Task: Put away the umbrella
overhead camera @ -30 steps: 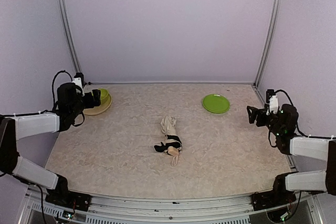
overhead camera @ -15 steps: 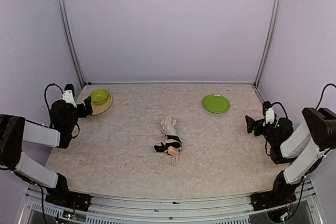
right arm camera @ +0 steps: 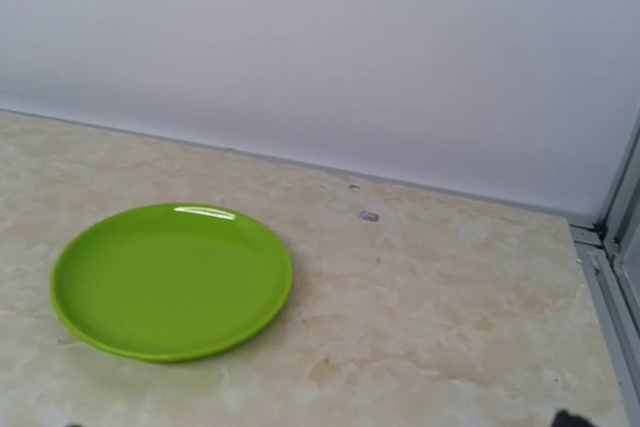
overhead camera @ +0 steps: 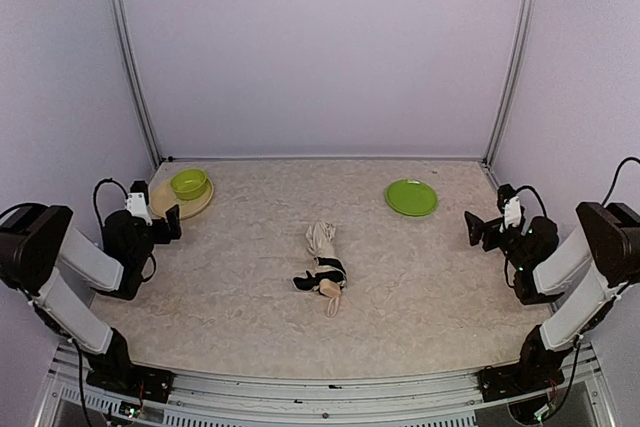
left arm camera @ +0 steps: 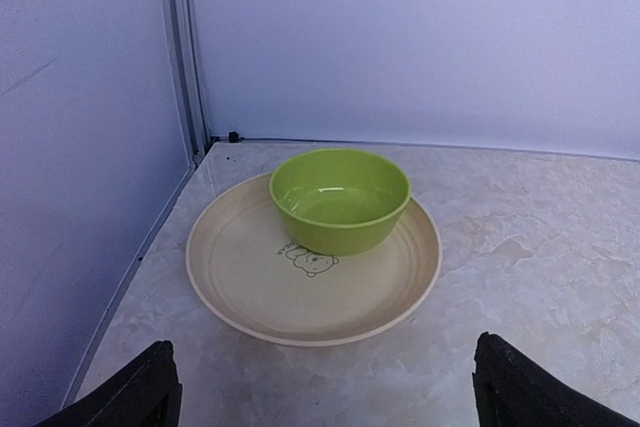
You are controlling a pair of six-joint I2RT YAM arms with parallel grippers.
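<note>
The umbrella (overhead camera: 321, 255) lies folded in the middle of the table, cream fabric bunched at the far end, a black strap round it and the light wooden knob toward me. Neither wrist view shows it. My left gripper (overhead camera: 158, 211) rests low at the left side of the table, well away from the umbrella. It is open and empty, its dark fingertips (left arm camera: 135, 395) spread wide at the bottom corners of the left wrist view. Low at the right side, my right gripper (overhead camera: 484, 228) is also open and empty, far from the umbrella.
A green bowl (left arm camera: 340, 197) sits on a beige plate (left arm camera: 300, 302) in the far left corner, just ahead of my left gripper. A flat green plate (right arm camera: 170, 277) lies at the far right, ahead of my right gripper. Walls and metal posts (overhead camera: 126, 52) enclose the table.
Both arms have folded down, left gripper nearer and lower, right gripper lower. The umbrella has not moved. Both grippers stayed open.
</note>
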